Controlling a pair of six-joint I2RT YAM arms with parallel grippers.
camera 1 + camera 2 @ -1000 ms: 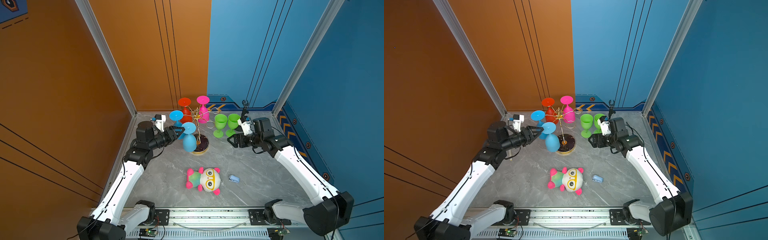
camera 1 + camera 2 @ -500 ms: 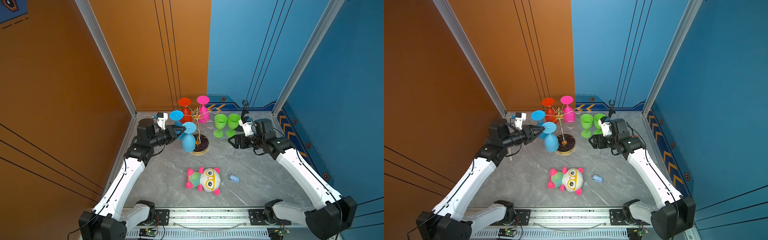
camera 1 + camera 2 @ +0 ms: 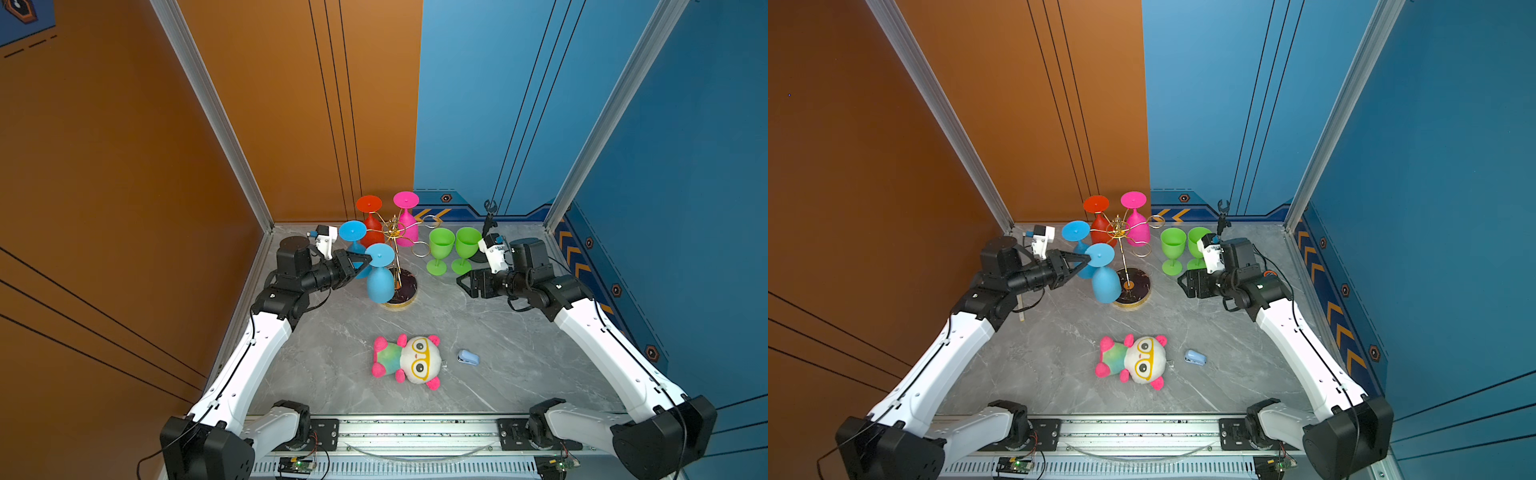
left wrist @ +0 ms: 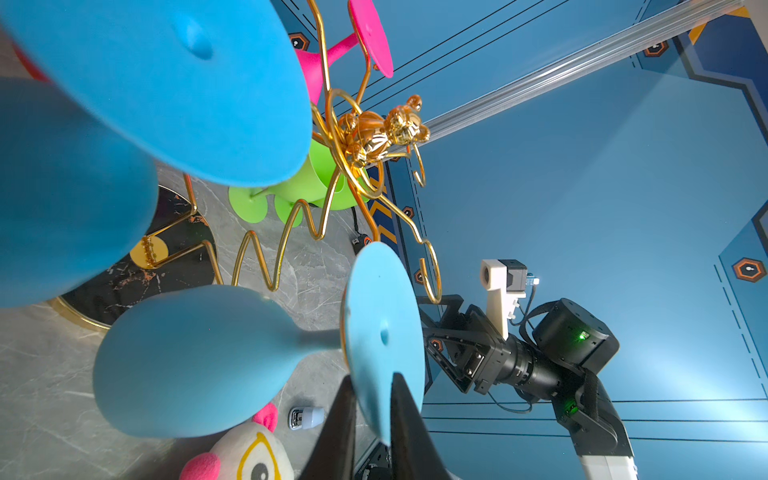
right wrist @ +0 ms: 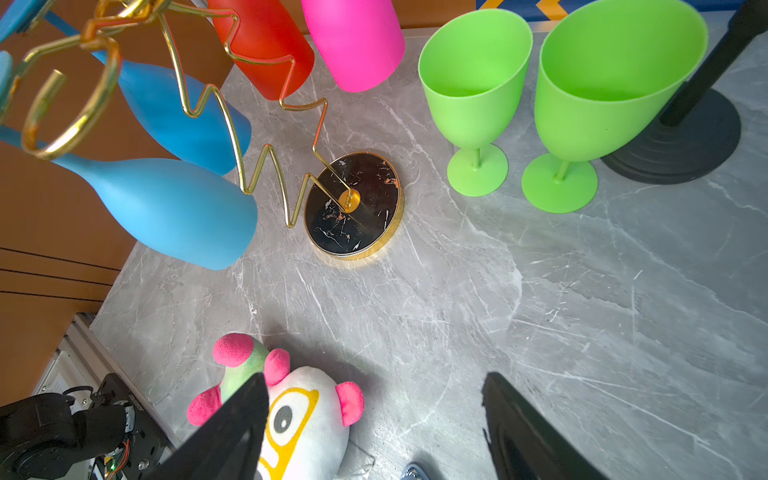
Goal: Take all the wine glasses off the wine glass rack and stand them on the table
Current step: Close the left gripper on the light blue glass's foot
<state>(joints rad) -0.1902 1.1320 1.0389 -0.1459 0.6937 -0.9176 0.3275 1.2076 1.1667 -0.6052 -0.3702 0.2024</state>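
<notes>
On the bench (image 3: 332, 365) stands the rack (image 3: 405, 286), and the blue glass (image 3: 380, 284) hangs upside down from its arm nearest the left hand (image 3: 368, 261), which pinches the glass's foot rim, while the right hand (image 3: 463, 286) gapes empty beyond the rack.

Orange wall (image 3: 291, 104) meets blue wall (image 3: 478, 104) — grey marble floor (image 3: 332, 365), aluminium corner posts (image 3: 208, 108).

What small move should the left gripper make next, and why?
Probably draw the nearer light blue wine glass outward along its gold arm, away from the pole. The left gripper pinches its foot's rim, and it hangs upside down on the wine glass rack.
</notes>
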